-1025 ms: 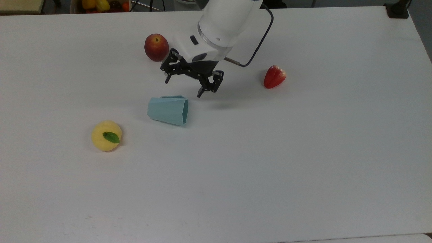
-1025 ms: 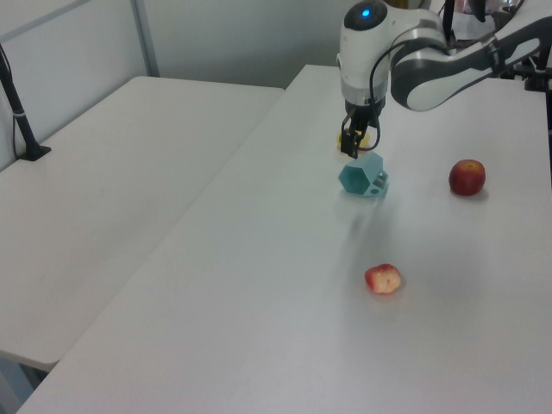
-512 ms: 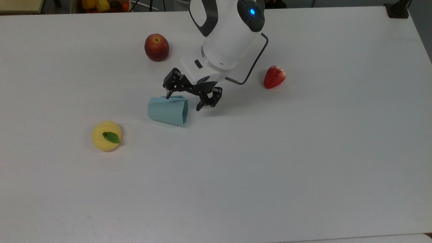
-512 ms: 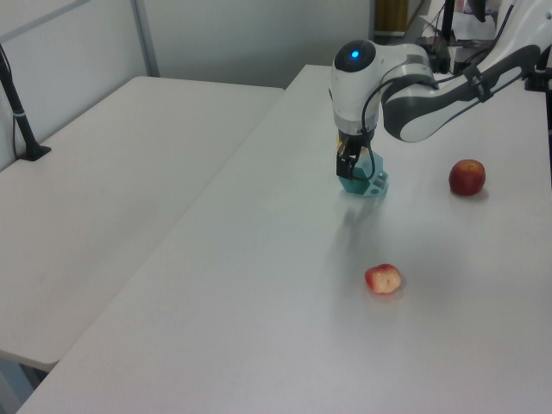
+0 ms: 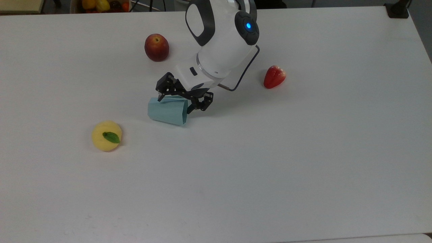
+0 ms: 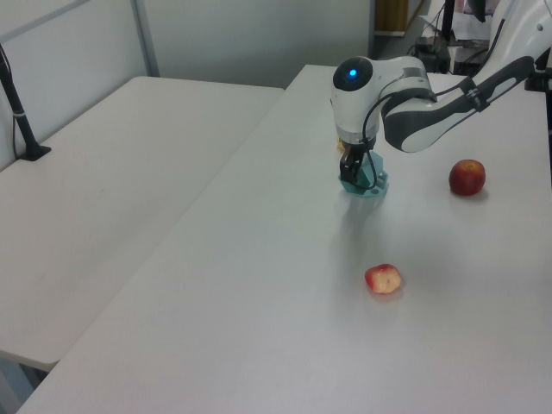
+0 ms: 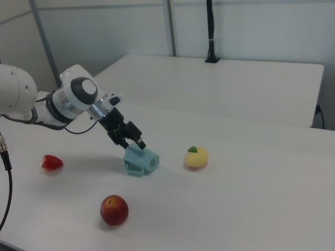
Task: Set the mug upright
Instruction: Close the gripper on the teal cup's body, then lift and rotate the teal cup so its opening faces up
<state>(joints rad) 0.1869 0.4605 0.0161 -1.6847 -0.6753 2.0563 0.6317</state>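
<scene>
One mug: the mug (image 5: 167, 111) is pale teal-blue and faceted, lying on its side on the white table (image 5: 303, 162), its wide hexagonal rim turned toward the top view's right and its narrower base toward the top view's left; in the right view (image 7: 140, 159) a small flat handle with holes shows on its near side.
Mug's place: around the middle of the table, between the yellow fruit and the strawberry in the top view.
Gripper: the gripper (image 5: 175, 103) is tilted down over the rim end of the mug, its black fingers spread apart, one finger at the mug's upper edge and the other at the open rim; whether either finger touches the mug cannot be told. In the left view (image 6: 354, 168) it hides part of the mug (image 6: 371, 181).
Yellow fruit: the yellow fruit (image 5: 106, 135) with a green leaf lies nearest in the top view, apart from the mug's base.
Strawberry: the strawberry (image 5: 274, 77) lies well apart, past the rim side.
Peach: the red peach (image 5: 156, 47) lies farther back, beside the arm (image 5: 222, 37).
</scene>
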